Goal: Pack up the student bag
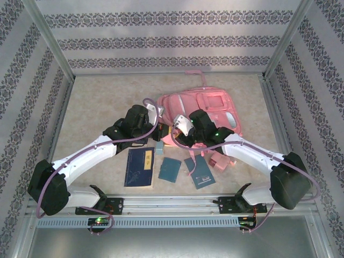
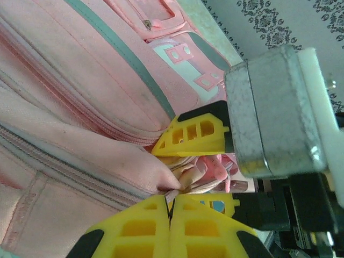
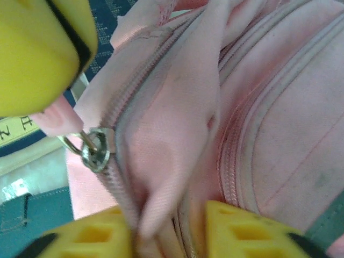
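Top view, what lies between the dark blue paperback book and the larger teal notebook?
A smaller rectangular teal notebook lies flat between them, seen in the top view.

- The student bag (image 1: 204, 107) lies toward the back of the surface (image 1: 97, 107), right of the middle.
- Before it, in a row from the left: a large book (image 1: 140, 167), a small notebook (image 1: 170, 170), a second notebook (image 1: 200, 172), a pouch (image 1: 219, 160).
- The left pincer (image 2: 172, 201) sits at the bag's near left edge, with the right pincer (image 3: 172, 228) just right of it; the left holds the pull tab of the bag's zipper, and bag fabric lies between the fingers of the right.
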Tool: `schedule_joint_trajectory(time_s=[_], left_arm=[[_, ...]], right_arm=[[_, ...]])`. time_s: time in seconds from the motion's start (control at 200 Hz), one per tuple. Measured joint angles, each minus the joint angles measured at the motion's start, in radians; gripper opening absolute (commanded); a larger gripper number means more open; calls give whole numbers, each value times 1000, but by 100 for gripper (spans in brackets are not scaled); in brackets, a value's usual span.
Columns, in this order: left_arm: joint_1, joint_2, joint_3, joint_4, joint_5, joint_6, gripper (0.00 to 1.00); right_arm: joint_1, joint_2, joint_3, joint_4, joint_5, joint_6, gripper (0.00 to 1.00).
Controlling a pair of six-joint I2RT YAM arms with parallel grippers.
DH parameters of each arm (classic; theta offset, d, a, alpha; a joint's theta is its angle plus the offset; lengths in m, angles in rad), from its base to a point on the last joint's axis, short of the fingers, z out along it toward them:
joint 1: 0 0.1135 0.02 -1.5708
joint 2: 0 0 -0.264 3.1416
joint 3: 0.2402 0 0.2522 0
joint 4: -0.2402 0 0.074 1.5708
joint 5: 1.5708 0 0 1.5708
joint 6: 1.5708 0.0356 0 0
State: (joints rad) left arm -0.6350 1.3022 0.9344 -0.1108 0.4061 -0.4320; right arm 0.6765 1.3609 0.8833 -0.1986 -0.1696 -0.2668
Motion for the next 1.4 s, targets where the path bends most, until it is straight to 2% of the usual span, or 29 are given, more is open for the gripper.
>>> schedule_joint_trajectory(time_s=[0.08, 0.385, 0.605, 0.949, 1.289, 1.329, 1.404], left_arm=[[0, 0, -10, 14, -7, 0, 0], [2, 3, -42, 64, 3, -29, 0], [16, 53, -83, 166, 82, -115, 11], [42, 72, -142, 281, 157, -222, 18], [48, 90, -168, 308, 190, -253, 18], [54, 91, -168, 313, 193, -255, 21], [65, 95, -168, 325, 193, -259, 37]], right_arm=[[0, 5, 3, 3, -9, 0, 0], [0, -7, -9, 10, -20, 6, 0], [0, -23, -24, 8, -26, 48, 0], [-7, -23, -24, 11, -40, 123, 0], [-14, 0, -3, 9, -58, 163, 0], [-14, 1, -2, 9, -59, 164, 0], [-14, 2, -2, 10, -60, 164, 0]])
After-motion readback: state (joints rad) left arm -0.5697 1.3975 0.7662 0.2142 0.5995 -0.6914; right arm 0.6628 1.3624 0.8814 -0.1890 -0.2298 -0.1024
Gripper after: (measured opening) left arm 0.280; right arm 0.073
